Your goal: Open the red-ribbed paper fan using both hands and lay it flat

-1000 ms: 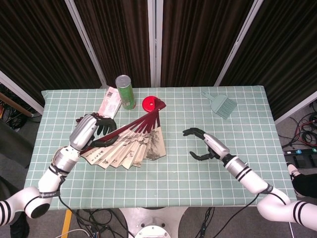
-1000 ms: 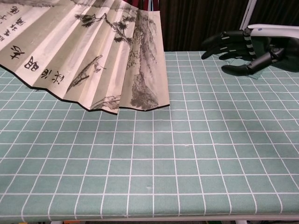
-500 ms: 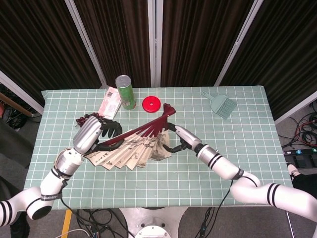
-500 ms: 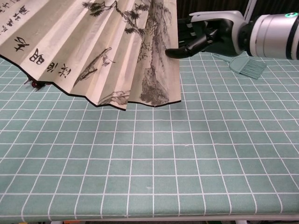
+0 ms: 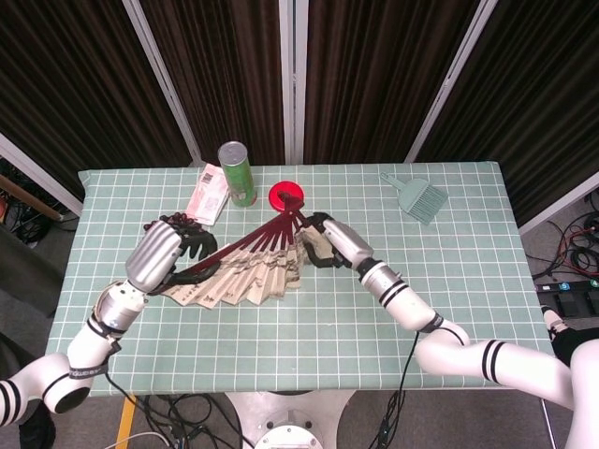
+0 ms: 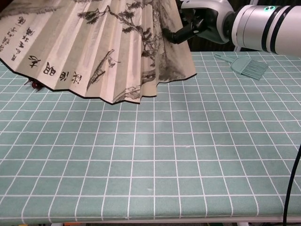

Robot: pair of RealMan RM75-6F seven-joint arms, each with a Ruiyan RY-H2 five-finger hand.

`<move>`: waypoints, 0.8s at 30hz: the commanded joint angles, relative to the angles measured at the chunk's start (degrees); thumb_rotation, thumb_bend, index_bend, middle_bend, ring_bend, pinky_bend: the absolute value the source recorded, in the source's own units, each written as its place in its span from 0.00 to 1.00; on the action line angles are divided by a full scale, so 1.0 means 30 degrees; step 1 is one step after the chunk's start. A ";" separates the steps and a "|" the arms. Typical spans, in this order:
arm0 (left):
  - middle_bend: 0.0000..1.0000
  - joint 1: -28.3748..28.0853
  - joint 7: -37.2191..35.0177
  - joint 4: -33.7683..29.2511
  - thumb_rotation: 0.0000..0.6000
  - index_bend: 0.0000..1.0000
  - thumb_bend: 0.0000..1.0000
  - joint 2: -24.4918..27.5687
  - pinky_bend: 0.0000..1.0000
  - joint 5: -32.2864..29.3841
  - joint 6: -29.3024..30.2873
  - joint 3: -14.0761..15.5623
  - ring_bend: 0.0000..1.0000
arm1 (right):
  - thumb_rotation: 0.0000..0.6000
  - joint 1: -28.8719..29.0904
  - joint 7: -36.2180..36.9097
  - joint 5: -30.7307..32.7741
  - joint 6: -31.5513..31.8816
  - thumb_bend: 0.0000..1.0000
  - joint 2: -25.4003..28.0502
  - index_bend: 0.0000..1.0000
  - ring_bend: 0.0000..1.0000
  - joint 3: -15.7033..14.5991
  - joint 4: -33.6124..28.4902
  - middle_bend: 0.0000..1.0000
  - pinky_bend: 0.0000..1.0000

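The paper fan (image 5: 245,277), with red ribs and ink paintings on cream paper, is spread partway and lifted off the green gridded table (image 5: 449,299). Its ribs meet at a pivot near the red lid. My left hand (image 5: 167,253) grips the fan's left outer rib. My right hand (image 5: 328,241) holds the right outer edge, fingers curled around it. In the chest view the fan's paper (image 6: 103,52) fills the upper left and the right hand (image 6: 202,23) clasps its right edge. The left hand is hidden behind the paper there.
A green can (image 5: 237,173), a pink packet (image 5: 208,192) and a red lid (image 5: 285,196) stand at the back, just behind the fan. A teal brush (image 5: 419,198) lies at the back right, also seen as the brush (image 6: 247,68) in the chest view.
My right hand came in from the right side of the table and took hold of the fan's right edge. The fan is still lifted and its pivot is still near the red lid.
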 commanded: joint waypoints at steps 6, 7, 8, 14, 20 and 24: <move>0.71 0.0488 0.3653 0.3819 1.00 0.59 0.34 -0.1916 0.75 0.2382 0.1467 0.1404 0.71 | 1.00 -0.1025 -0.4907 -0.1480 0.5127 0.58 -0.1253 0.68 0.15 -0.0722 0.2599 0.35 0.02; 0.71 0.0500 0.4099 0.4285 1.00 0.59 0.34 -0.2145 0.75 0.2561 0.1612 0.1453 0.71 | 1.00 -0.1118 -0.5200 -0.1882 0.5622 0.58 -0.1417 0.68 0.15 -0.0824 0.2976 0.35 0.02; 0.71 0.0508 0.4507 0.4739 1.00 0.59 0.34 -0.2368 0.75 0.2732 0.1753 0.1503 0.71 | 1.00 -0.1221 -0.5422 -0.2278 0.6113 0.58 -0.1593 0.68 0.15 -0.0926 0.3354 0.35 0.02; 0.70 0.0652 0.7158 0.7617 1.00 0.59 0.34 -0.3816 0.74 0.3509 0.2664 0.1733 0.71 | 1.00 -0.1922 -0.5712 -0.4697 0.9019 0.56 -0.3014 0.65 0.15 -0.1631 0.6267 0.35 0.02; 0.68 0.0862 1.0566 0.9978 1.00 0.58 0.34 -0.5288 0.69 0.4374 0.3630 0.2015 0.69 | 1.00 -0.2683 -0.5375 -0.6828 1.2159 0.56 -0.5148 0.62 0.15 -0.2408 1.0212 0.35 0.00; 0.67 0.0864 1.2353 1.0907 1.00 0.57 0.34 -0.6071 0.69 0.4734 0.3953 0.2132 0.68 | 1.00 -0.3327 -0.5102 -0.7589 1.4087 0.56 -0.6659 0.59 0.15 -0.2687 1.2819 0.35 0.00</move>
